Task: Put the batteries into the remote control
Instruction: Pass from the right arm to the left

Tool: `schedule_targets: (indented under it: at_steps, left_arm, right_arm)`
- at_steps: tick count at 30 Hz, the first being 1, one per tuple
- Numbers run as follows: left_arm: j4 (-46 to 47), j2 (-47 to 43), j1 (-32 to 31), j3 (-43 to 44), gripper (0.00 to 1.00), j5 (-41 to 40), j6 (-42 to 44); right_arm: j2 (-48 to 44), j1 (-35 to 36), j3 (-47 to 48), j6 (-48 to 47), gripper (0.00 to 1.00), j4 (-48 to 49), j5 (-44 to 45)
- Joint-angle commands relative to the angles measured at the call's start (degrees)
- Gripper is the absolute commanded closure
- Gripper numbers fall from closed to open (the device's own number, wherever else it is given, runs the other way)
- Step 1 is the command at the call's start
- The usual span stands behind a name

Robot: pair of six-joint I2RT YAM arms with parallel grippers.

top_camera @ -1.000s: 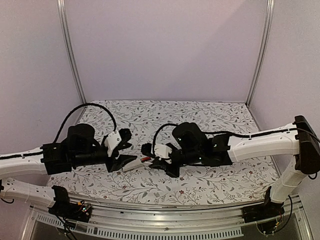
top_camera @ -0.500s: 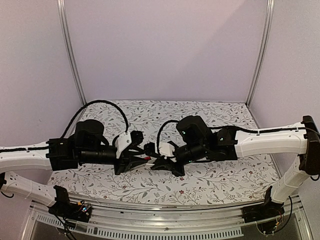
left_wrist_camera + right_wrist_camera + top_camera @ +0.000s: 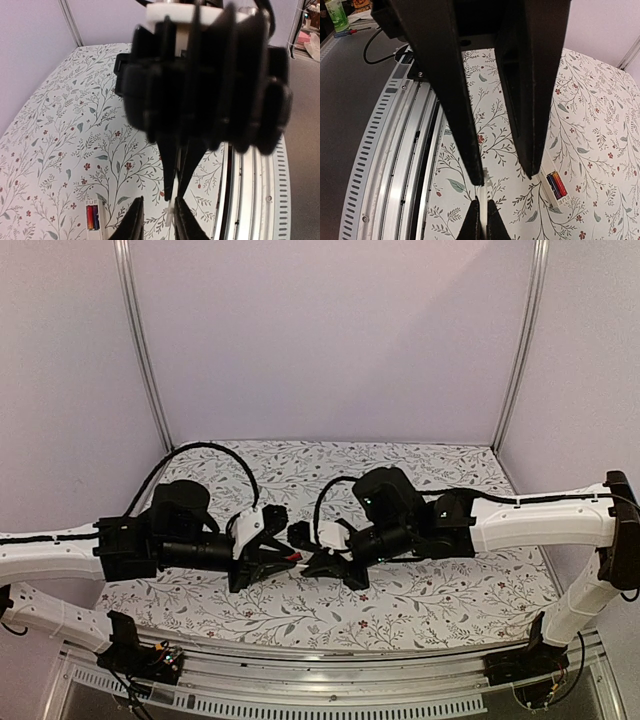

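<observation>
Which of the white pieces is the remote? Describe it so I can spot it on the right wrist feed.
On the floral tablecloth, look just beside the tips of the left gripper. The remote control lies flat there, a white bar. Unlike the thin white cover strip that the right gripper holds edge-on, its open bay shows red batteries.

White arm links (image 3: pixel 540 520); black joints (image 3: pixel 180 530), cables (image 3: pixel 200 448)

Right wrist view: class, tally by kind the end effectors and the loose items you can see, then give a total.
End effectors: 2 (right end effector, left end effector)
Remote control: 1
Batteries: 2, it seems, inside the remote control
White cover strip: 1
Total: 6
</observation>
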Motion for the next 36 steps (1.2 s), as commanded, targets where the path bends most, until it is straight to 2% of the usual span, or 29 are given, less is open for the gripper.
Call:
schedule_targets:
  at_steps: [1, 6, 9, 17, 26, 36]
  left_arm:
    - [-0.2, 0.6, -0.5, -1.0, 0.8, 1.1, -0.1]
    - [2.9, -4.7, -0.4, -4.5, 0.7, -0.6, 0.2]
    - [5.8, -9.3, -0.3, -8.3, 0.56, -1.3, 0.5]
    - [8.3, -4.7, -0.4, -6.4, 0.55, -1.1, -0.7]
    - [12.6, -1.8, -0.4, -5.2, 0.65, -1.3, -0.2]
    - [11.9, -0.1, -0.5, -4.3, 0.98, -0.2, -1.2]
  right_arm:
    - [-1.0, -0.4, 1.6, -0.1, 1.0, 0.2, 0.1]
    - [-1.7, -1.2, 1.3, 0.1, 1.0, 0.5, 0.0]
    - [-2.9, -1.8, 0.4, 0.2, 1.0, 1.5, -1.2]
    - [-2.7, -1.8, 0.5, -0.1, 1.0, 2.4, -3.4]
    - [-3.0, -1.8, 0.3, -0.1, 1.0, 2.4, -4.1]
    - [-3.0, -1.8, 0.0, -0.2, 1.0, 2.7, -3.8]
